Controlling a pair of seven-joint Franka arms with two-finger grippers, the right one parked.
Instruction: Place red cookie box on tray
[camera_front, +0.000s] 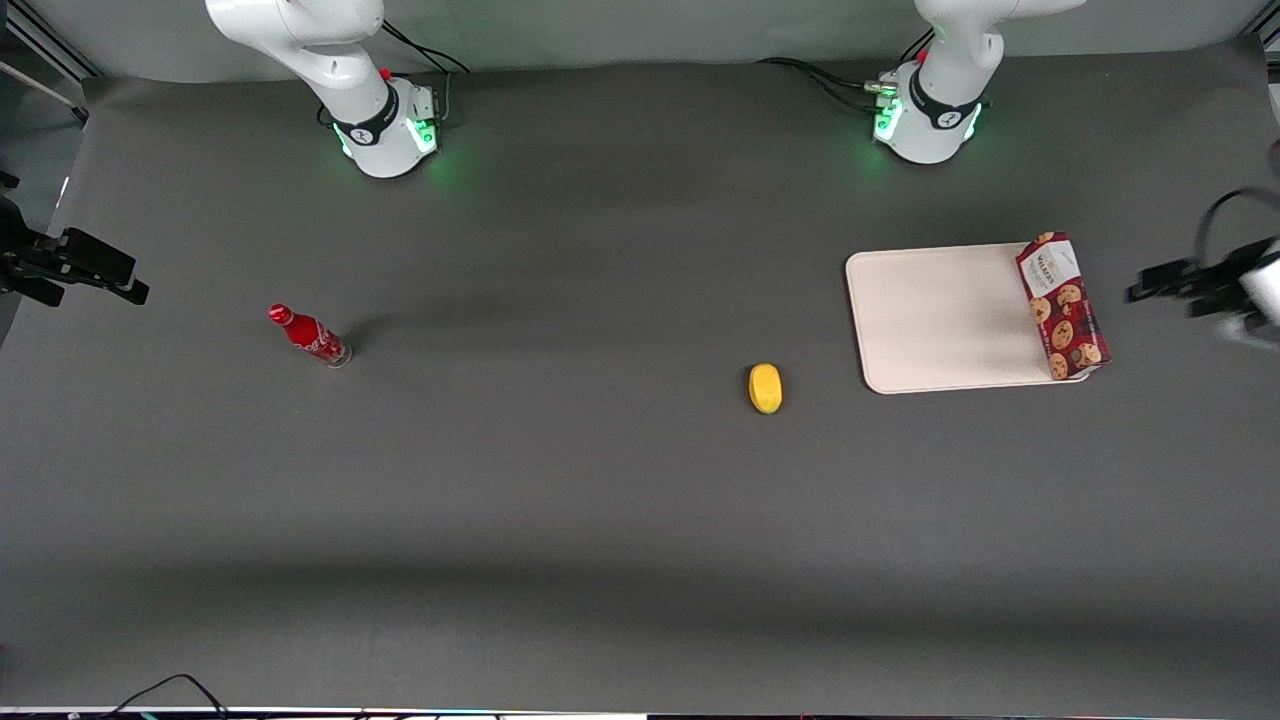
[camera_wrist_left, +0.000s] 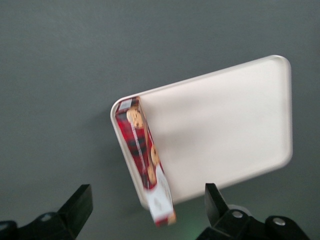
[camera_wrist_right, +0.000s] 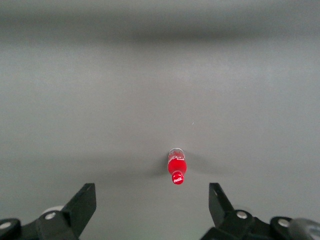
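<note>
Spanning the frame, the dark counter (camera_front: 600, 520) carries the tray (camera_front: 930, 320) toward the working arm's end. Along its outer edge stands the red cookie box (camera_front: 1062, 305). Released, fingers spread, the tool (camera_wrist_left: 147, 212) hovers above, apart from the box.

Gripper (camera_front: 1165, 290): blurred in the front view and cut off by the frame edge at the working arm's end of the table (camera_front: 600, 520); in the left wrist view only the tips of the two fingers (camera_wrist_left: 77, 202) are shown, the body being cut off by the frame edge.

Tray (camera_front: 940, 320): the edge toward the working arm's end is hidden under the red cookie box (camera_front: 1062, 305).

Red cookie box, label panel: lettering too small to be read in full; softened by blur in the left wrist view.

Red bottle (camera_front: 308, 335): label print too small to be read.

Yellow object (camera_front: 765, 388): too small to be identified.
</note>
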